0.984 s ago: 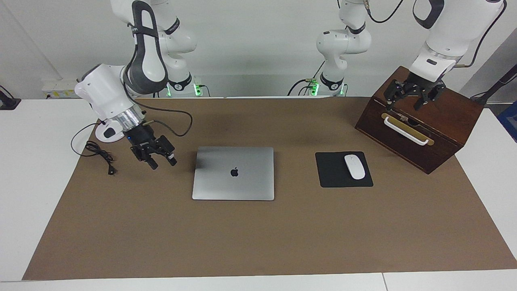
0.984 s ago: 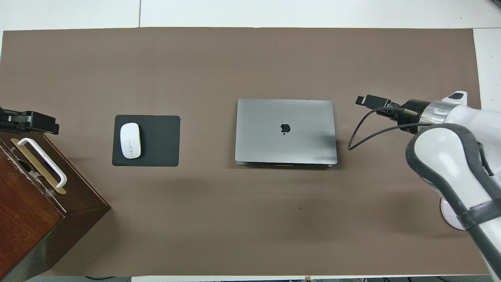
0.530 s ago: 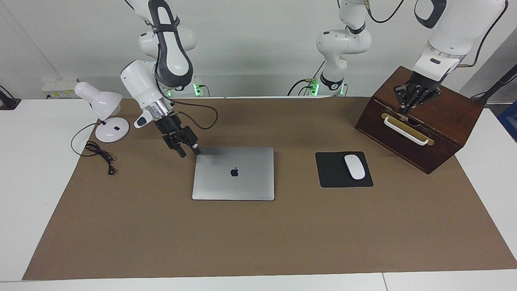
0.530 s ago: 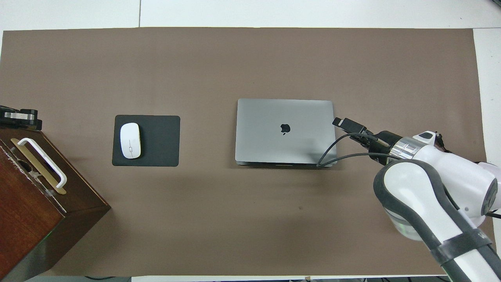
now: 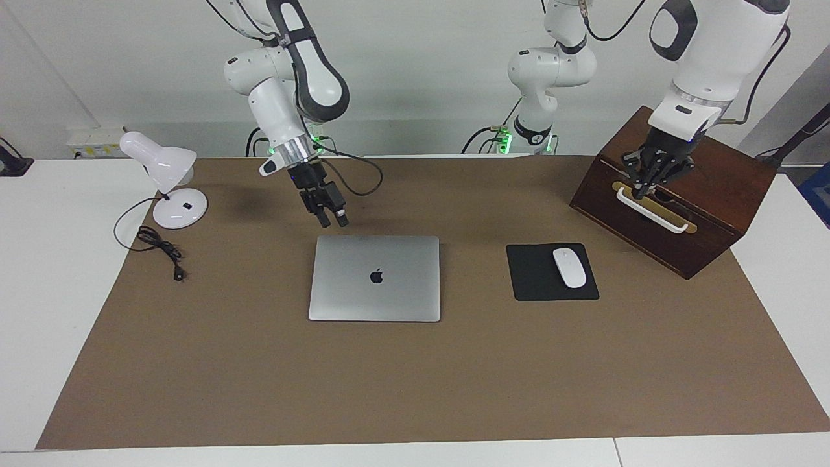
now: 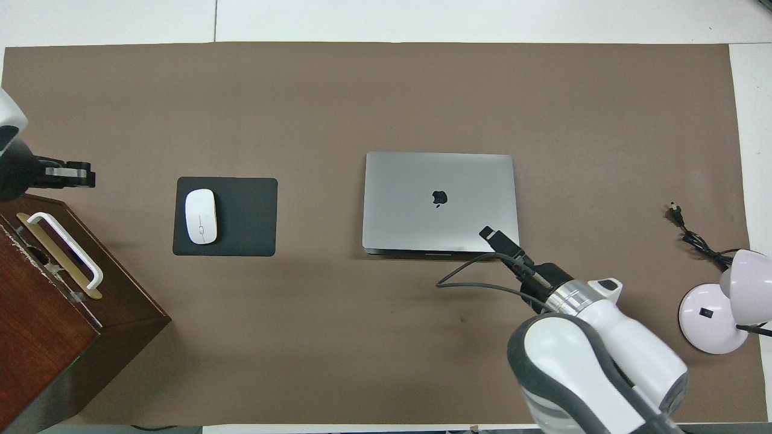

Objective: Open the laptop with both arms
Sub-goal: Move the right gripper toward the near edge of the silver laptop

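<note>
silver laptop [image 5: 375, 277]: we see it unmoved, lid shut.
right gripper [image 5: 331, 220]: swung from laptop's 9 to 12 o'clock edge, fingers apart.
left gripper [image 5: 642, 188]: over box handle [image 5: 651, 210], fingers unclear.

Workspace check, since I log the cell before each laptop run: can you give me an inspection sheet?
Surface: brown mat on a white table.
Job's things: laptop shut, flat on the mat, logo up.
Clutter: mouse on a mouse pad; wooden box with a white handle at the left arm's end; lamp at the right arm's end.
Grippers: right gripper in the air by the laptop's corner nearest the robots; left gripper over the box's handle.
Cables: lamp cord unplugged, lying on the mat; black cable looping off the right arm.
Surroundings: white wall; blue object past the wooden box.
</note>
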Tool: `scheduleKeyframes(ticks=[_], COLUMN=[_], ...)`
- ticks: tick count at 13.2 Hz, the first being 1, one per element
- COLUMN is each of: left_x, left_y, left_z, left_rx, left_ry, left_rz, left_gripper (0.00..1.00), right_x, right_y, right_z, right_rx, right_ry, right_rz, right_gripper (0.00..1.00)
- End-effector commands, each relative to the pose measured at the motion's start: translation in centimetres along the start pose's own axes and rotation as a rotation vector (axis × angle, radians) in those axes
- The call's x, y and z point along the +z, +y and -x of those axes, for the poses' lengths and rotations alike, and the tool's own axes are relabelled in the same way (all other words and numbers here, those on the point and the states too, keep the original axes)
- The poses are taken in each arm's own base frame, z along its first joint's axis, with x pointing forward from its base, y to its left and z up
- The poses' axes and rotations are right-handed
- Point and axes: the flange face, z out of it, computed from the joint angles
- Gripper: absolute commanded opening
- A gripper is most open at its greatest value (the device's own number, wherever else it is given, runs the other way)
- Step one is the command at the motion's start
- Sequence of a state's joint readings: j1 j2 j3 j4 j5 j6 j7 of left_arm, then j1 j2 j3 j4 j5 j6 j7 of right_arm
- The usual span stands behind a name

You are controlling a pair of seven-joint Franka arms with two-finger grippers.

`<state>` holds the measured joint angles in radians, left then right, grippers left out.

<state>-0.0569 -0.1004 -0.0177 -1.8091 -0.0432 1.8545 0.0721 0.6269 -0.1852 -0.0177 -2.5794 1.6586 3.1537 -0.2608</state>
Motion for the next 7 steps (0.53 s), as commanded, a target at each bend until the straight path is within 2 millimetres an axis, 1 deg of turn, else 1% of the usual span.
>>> scheduleKeyframes(ticks=[1,2,3,4,6,7], left_x=[2.3,3.4,4.4,5.2,7.2,7.9], left_y=[3.0,3.9,5.1,5.9,7.9,9.0], left_z=[3.7,4.7,5.7,6.9,9.3,10.2], left_rx=[0.063,0.079,0.103,0.118,0.162,0.185], left_ry=[0.08,0.101,0.123,0.15,0.201,0.23], left_rz=[0.017,0.019,0.022,0.024,0.032,0.038], left_gripper=[0.0,0.0,0.0,0.0,0.0,0.0], right_x=[-1.0,-1.1,-1.0,-1.0,-0.8,-0.6], right_y=[0.7,0.8,0.8,1.0,1.2,1.3], right_z=[1.3,1.5,2.4,2.9,3.0,3.0], right_rx=[0.078,0.096,0.12,0.148,0.162,0.162], right_ry=[0.017,0.022,0.011,0.005,0.004,0.004], right_rz=[0.001,0.002,0.002,0.004,0.009,0.014], right_gripper=[1.0,1.0,1.0,1.0,1.0,1.0])
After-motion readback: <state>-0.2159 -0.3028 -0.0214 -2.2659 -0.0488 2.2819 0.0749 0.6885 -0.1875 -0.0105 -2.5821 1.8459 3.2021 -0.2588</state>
